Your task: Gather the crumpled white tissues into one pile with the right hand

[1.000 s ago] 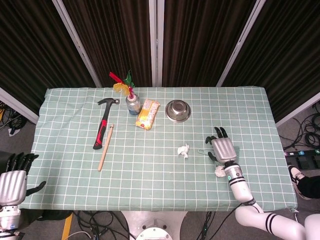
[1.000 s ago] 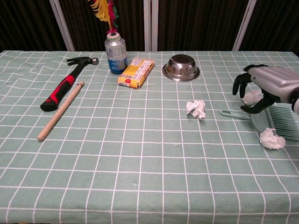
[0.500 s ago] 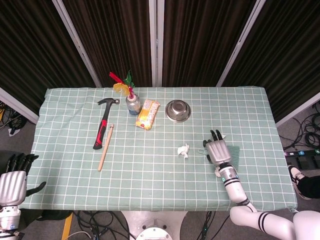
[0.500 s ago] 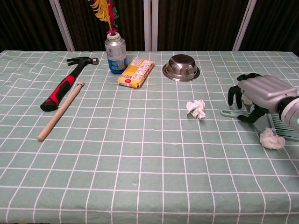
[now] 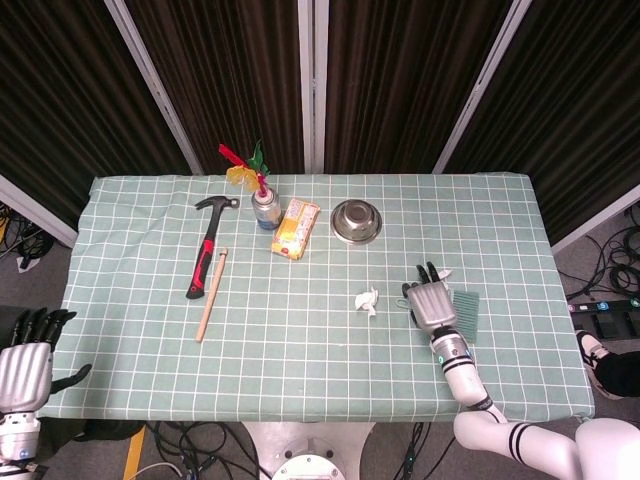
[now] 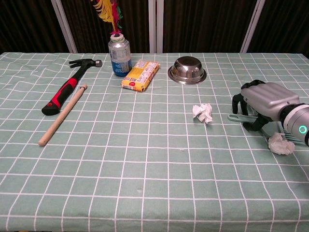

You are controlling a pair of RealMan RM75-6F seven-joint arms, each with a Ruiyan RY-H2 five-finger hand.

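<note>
A: Where is the right hand (image 6: 264,99)?
B: Right of the bowl (image 6: 187,69) and nearer the table's front edge. It rests palm-down over the handle end of a green brush (image 5: 465,310), fingers curled downward and apart. Whether it has hold of anything cannot be told: its underside is hidden.

A: And the tissues?
B: One tissue (image 6: 203,112) lies in front of the bowl, just left of the right hand and apart from it. A second tissue (image 6: 280,144) lies further right and nearer the front edge, beside the wrist, in the chest view. In the head view a scrap of white (image 5: 443,272) shows at the fingertips, on the side of the hand away from the bowl.

A: The left hand (image 5: 27,368)?
B: Far left of the bowl, off the table's front corner, fingers spread, holding nothing.

A: Other items?
B: Left of the bowl: a yellow box (image 6: 140,75), then a can (image 6: 119,56) holding feathers, then a hammer (image 6: 67,87) and a dowel (image 6: 62,116) side by side.
</note>
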